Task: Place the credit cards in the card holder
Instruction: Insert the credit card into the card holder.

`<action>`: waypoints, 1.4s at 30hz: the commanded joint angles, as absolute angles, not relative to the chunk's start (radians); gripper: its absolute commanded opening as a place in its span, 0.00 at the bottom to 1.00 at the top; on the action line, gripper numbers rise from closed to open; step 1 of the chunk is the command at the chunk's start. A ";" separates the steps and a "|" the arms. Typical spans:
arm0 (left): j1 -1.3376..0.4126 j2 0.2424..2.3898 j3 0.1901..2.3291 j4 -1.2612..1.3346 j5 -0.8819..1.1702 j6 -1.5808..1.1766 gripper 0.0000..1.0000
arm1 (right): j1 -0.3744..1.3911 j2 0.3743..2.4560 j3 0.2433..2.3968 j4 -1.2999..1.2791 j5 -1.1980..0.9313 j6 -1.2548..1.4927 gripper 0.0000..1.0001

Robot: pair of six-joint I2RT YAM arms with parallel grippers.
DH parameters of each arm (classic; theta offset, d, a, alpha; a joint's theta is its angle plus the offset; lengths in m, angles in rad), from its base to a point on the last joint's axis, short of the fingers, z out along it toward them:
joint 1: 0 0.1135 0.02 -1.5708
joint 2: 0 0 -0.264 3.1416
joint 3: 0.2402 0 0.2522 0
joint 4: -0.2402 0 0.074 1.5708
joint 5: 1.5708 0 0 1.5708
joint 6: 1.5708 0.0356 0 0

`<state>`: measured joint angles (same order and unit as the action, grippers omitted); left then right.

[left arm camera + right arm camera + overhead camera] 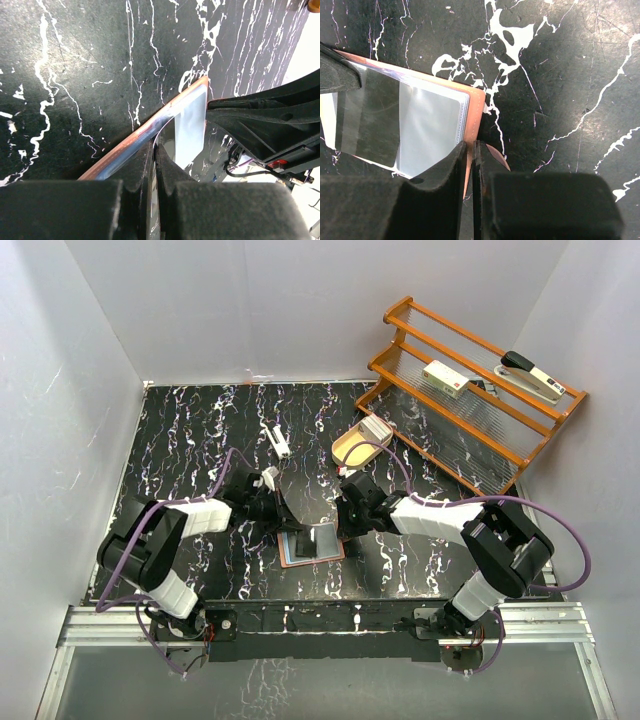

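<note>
1 card holder [311, 545] lies open on the table between the arms. 2 grippers, both on it: left gripper [154, 150] pinched on a clear sleeve by its back edge, right gripper [470, 146] pinched on its right edge. Credit cards [375, 427]: 1 stack in the tray [350, 452], count unreadable

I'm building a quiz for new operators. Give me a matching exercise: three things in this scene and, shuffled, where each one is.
Things:
1. card holder
2. tray
3. stapler

Places:
A. on the rack
B. lying open at the near middle of the table
C. on the table, just in front of the rack

Pairs: 1-B; 2-C; 3-A
</note>
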<state>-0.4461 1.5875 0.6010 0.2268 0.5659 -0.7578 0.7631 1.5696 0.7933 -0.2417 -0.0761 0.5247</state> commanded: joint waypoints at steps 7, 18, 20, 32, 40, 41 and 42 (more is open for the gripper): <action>-0.440 1.629 0.628 0.188 0.565 -0.717 0.00 | 0.784 1.560 0.788 -0.234 -0.083 0.535 0.08; -0.442 1.631 0.483 0.467 0.535 -0.904 0.00 | 0.784 1.553 0.766 -0.214 -0.072 0.583 0.08; -0.442 1.639 0.469 0.505 0.532 -0.926 0.00 | 0.784 1.548 0.759 -0.210 -0.072 0.591 0.08; -0.495 1.618 0.406 0.657 0.423 -1.051 0.00 | 0.785 1.517 0.732 -0.159 -0.087 0.661 0.08; -0.500 1.472 0.438 0.437 0.331 -0.992 0.32 | 0.784 1.430 0.810 -0.297 -0.006 0.598 0.22; -0.500 1.449 0.447 0.403 0.325 -0.985 0.38 | 0.784 1.415 0.819 -0.316 0.009 0.581 0.26; -0.500 1.429 0.456 0.373 0.320 -0.980 0.42 | 0.784 1.402 0.831 -0.335 0.020 0.567 0.29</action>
<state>-0.5014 1.5208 0.4191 0.5434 0.4156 -1.0359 0.7769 1.4868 0.7532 -0.2642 -0.0406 0.6178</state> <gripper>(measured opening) 0.350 0.246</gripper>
